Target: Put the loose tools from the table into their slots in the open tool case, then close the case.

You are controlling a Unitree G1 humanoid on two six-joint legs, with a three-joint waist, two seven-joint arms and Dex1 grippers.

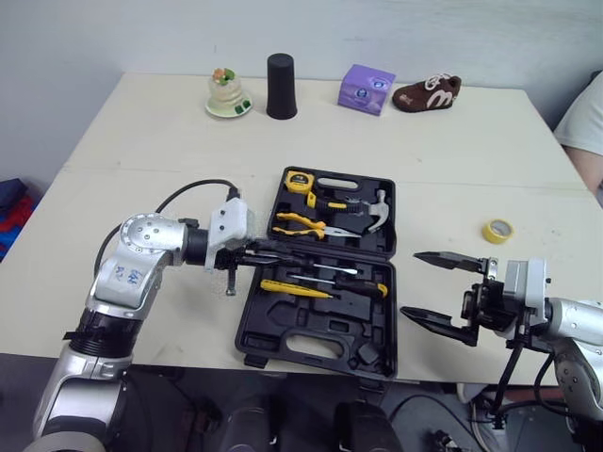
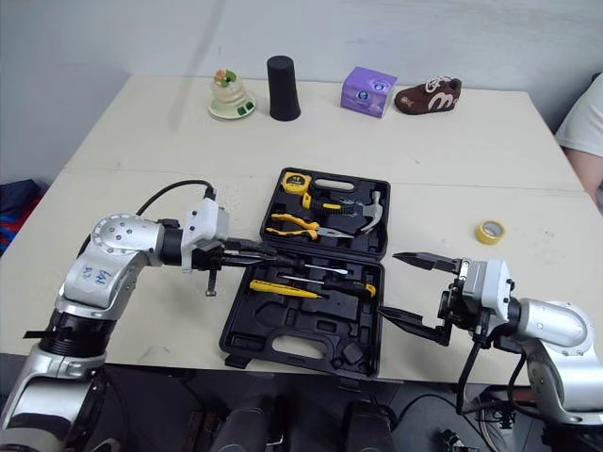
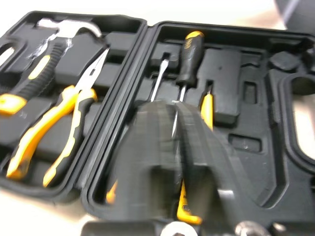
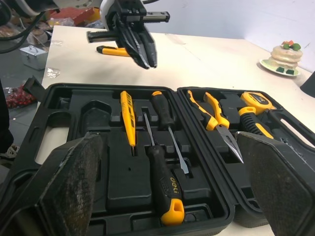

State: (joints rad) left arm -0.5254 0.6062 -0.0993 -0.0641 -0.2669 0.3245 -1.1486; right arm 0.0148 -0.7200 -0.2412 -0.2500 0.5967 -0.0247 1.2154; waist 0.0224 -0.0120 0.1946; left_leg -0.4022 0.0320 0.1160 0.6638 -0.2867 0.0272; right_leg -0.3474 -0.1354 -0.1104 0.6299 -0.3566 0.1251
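Left gripper [image 1: 275, 252] has its two black fingers pressed together with nothing between them, and it hangs over the left edge of the open tool case [image 1: 316, 363], its tips pointing along the hinge line toward the middle. Right gripper [image 1: 412, 282] is spread wide and empty, level with the table just off the case's right side, fingertips aimed at the near half. The case lies flat at the table's front centre. Its far half holds a yellow tape measure [image 1: 299, 181], a hammer [image 1: 377, 212] and yellow-handled pliers [image 1: 300, 223]. Its near half holds a slim yellow tester [image 1: 287, 288], a thin screwdriver [image 1: 332, 270] and a black-handled screwdriver with a yellow end [image 1: 366, 287], all seated in slots directly ahead of the left fingertips. In the right wrist view a yellow-and-black tool [image 4: 110, 50] lies on the table beyond the case, just beside the left gripper. A roll of yellow tape [image 1: 497, 231] sits on the table, apart from the case and beyond the right gripper.
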